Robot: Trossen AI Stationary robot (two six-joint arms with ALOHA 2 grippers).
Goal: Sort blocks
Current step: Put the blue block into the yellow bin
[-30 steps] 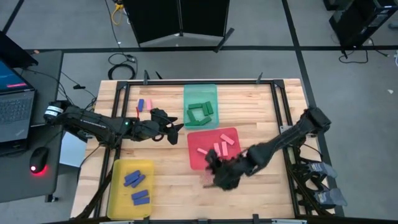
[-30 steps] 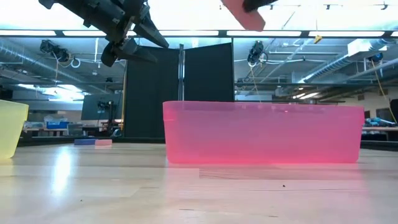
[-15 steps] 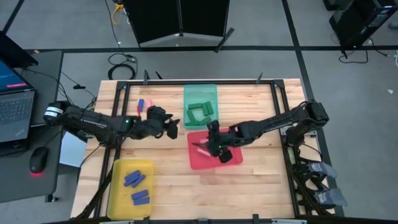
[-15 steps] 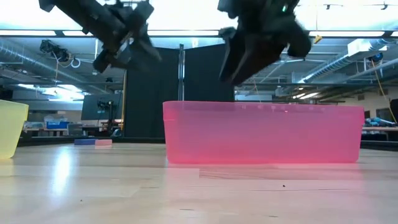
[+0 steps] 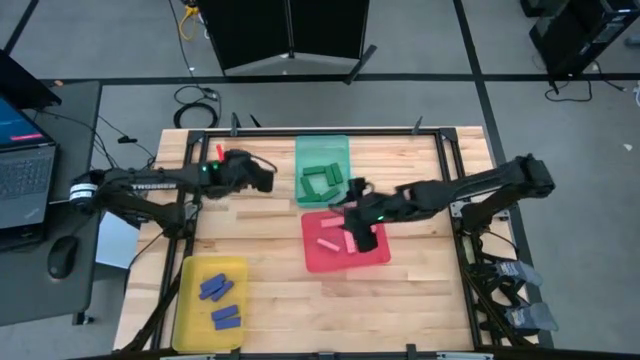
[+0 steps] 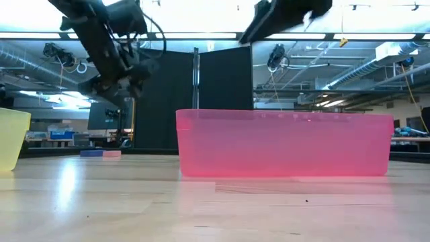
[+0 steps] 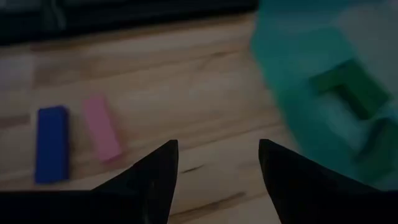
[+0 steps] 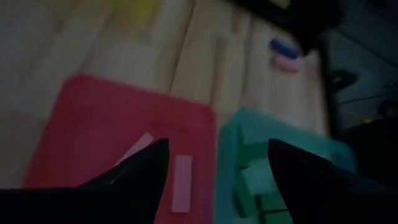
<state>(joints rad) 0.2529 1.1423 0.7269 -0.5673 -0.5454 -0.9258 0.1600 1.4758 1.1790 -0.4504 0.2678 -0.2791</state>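
**Both arms shifted; pink block released into red tray**

Moved since one second back: right gripper (image 5: 352, 207), formerly at 6 o'clock of the red tray (image 5: 375, 253) carrying a pink block, now hanging over the tray's 12 o'clock edge, just beside the teal tray (image 5: 322, 146). Left gripper (image 5: 262, 177) pulled back from table centre toward 10 o'clock, now sitting near the two loose blocks.

Right gripper fingers (image 8: 134, 177) standing apart, gripping nothing. Left gripper fingers (image 7: 152, 180) likewise spread, nothing between them.

Locating blocks:
- Pink blocks (image 5: 331, 244) lying inside the red tray; two showing in the right wrist view (image 8: 181, 182).
- Green blocks (image 5: 321, 180) sitting in the teal tray; also showing in the left wrist view (image 7: 348, 87).
- Blue blocks (image 5: 214, 289) resting in the yellow tray (image 5: 186, 318) at 7 o'clock.
- Loose blue block (image 7: 52, 144) and loose pink block (image 7: 103, 128) lying side by side on the bare table (image 5: 270, 290) at 10 o'clock, just ahead of the left gripper; appearing in the low view too (image 6: 91, 153), (image 6: 111, 153).

Hanging above the table in the low view: both grippers, clear of the red tray's wall (image 6: 282, 144).
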